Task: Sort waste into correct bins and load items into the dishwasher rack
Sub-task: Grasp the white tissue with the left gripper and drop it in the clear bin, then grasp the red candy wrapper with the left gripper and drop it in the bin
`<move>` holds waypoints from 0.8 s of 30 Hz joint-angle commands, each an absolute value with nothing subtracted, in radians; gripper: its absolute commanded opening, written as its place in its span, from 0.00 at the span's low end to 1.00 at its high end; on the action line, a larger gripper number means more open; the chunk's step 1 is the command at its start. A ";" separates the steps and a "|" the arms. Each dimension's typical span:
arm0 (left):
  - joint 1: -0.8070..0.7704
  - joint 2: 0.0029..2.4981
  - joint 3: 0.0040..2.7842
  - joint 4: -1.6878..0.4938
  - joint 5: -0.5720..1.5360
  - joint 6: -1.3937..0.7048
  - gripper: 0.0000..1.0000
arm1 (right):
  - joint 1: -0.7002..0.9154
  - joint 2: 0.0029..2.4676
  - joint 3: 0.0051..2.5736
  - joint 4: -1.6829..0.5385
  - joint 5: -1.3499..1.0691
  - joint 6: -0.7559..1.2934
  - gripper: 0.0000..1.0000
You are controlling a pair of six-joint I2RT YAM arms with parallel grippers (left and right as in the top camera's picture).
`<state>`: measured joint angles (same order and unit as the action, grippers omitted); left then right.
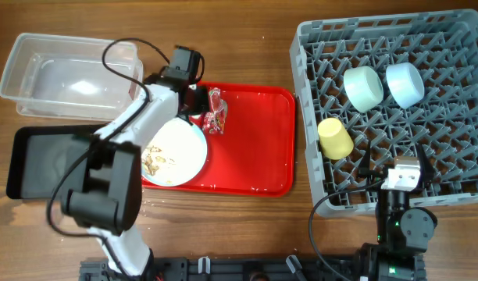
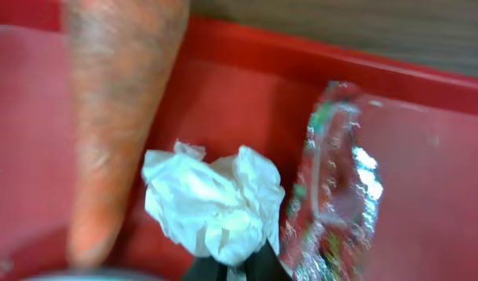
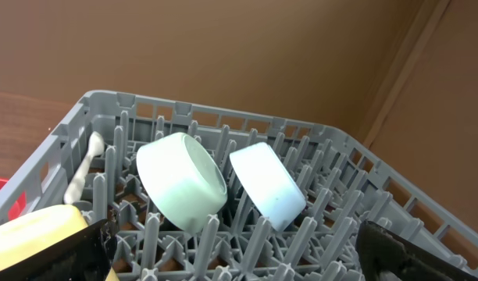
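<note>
Waste goes first: our left gripper (image 2: 233, 271) clamps its fingers on the crumpled white tissue (image 2: 212, 203) over the red tray (image 2: 247, 47), between carrot piece (image 2: 118, 101) and wrapper (image 2: 333, 195), so it should lift free alone. Our right gripper (image 3: 243, 254) hangs above the dishwasher rack (image 3: 106, 101), fingers apart, out of the way.

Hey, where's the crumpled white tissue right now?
The tissue is on the red tray, centre of the left wrist view, between the carrot piece to its left and the wrapper to its right, apparently pinched in the left gripper.
</note>
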<state>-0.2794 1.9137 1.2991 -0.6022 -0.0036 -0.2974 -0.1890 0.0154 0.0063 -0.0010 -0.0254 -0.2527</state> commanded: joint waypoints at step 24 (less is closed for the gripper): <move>-0.380 1.920 1.358 -0.748 -0.038 -0.238 0.75 | -0.194 0.004 0.005 0.003 -0.042 -0.262 1.00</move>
